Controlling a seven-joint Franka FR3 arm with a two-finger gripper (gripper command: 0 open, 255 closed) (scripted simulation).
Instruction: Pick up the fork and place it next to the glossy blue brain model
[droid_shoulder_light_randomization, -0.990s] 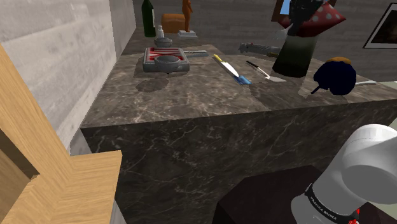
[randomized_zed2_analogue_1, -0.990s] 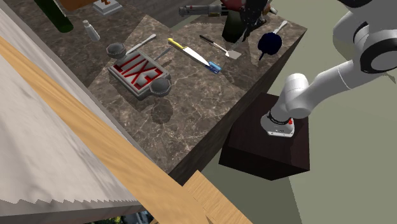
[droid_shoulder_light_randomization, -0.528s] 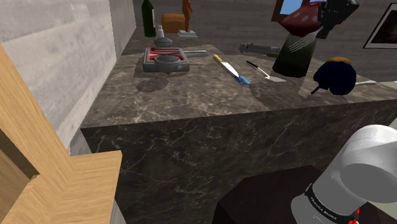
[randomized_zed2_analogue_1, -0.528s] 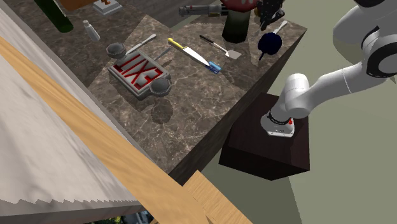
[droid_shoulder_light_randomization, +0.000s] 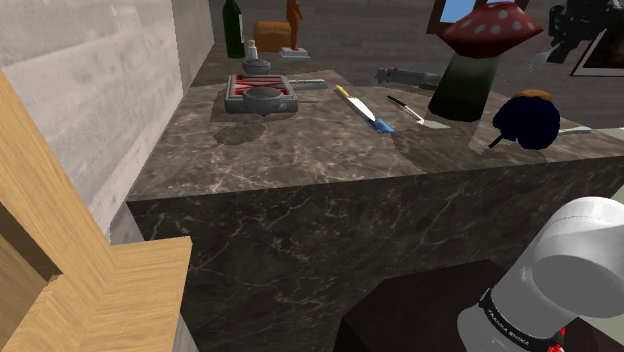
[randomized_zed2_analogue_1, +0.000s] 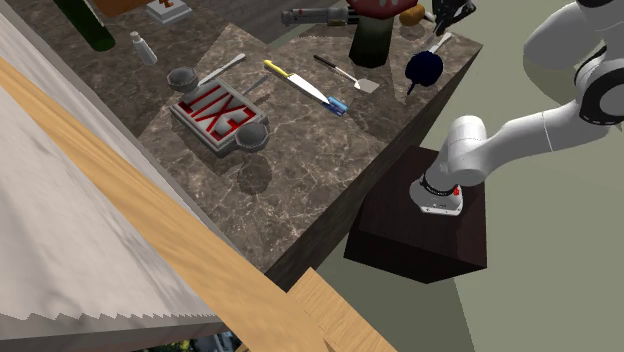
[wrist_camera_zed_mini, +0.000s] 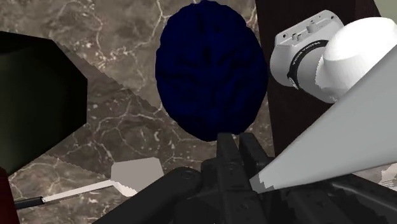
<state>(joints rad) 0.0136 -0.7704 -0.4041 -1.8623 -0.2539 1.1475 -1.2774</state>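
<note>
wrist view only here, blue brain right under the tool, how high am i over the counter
Observer: High. The tool hangs about level with the cap of a red spotted mushroom figure, on the shoulder view's right of it.
Operator: fork touching anything
Observer: No. The fork slants down from the tool, clear of the cap and the counter.
Operator: what else is out there
Observer: Past the spatula, a yellow-handled knife and a red EXIT sign lie flat, away from the brain model.
</note>
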